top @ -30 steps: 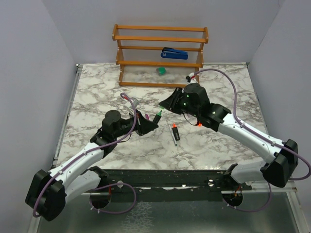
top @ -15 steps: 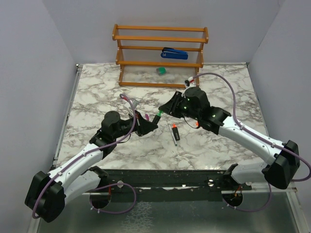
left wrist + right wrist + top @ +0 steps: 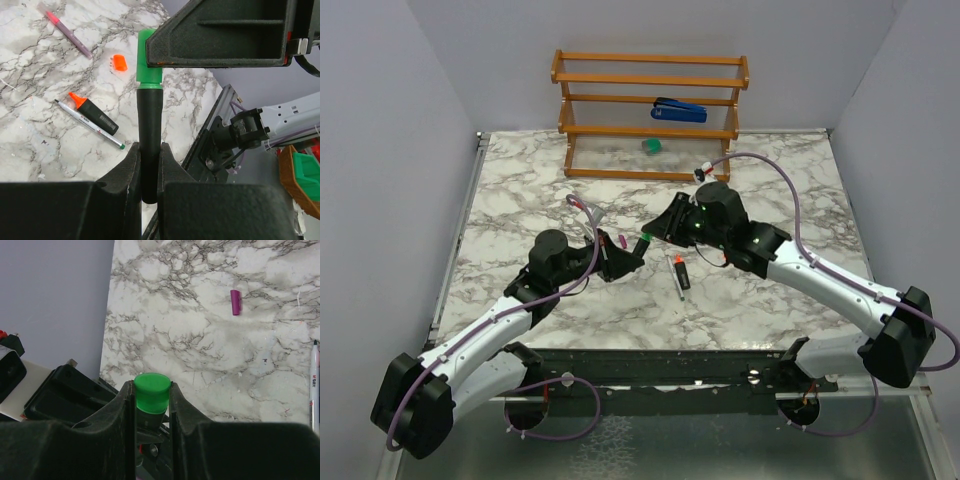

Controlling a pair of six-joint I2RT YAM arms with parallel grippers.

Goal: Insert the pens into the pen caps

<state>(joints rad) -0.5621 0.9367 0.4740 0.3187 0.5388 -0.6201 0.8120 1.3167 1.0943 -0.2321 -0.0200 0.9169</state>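
Note:
A stubby black marker [image 3: 150,125] stands between the fingers of my left gripper [image 3: 149,150], which is shut on its barrel. A bright green cap [image 3: 148,60] sits over the marker's upper end. My right gripper [image 3: 152,386] is shut on that green cap [image 3: 152,390]. In the top view the two grippers, left [image 3: 625,262] and right [image 3: 658,230], meet at mid-table with the green cap [image 3: 645,241] between them. An orange-tipped marker [image 3: 92,111] and a thin grey pen [image 3: 87,124] lie side by side on the marble. A pink pen [image 3: 67,31], an orange cap [image 3: 119,62] and a magenta cap [image 3: 235,302] lie loose.
A wooden rack [image 3: 650,115] stands at the back of the table, holding a blue stapler [image 3: 678,110] and a green block [image 3: 652,146]. The orange-tipped marker [image 3: 678,272] lies just below the right gripper. The arms' bases line the near table edge [image 3: 670,350].
The right gripper has moved left and down towards the left gripper, and the green cap has closed onto the marker's end. The left arm has barely moved.

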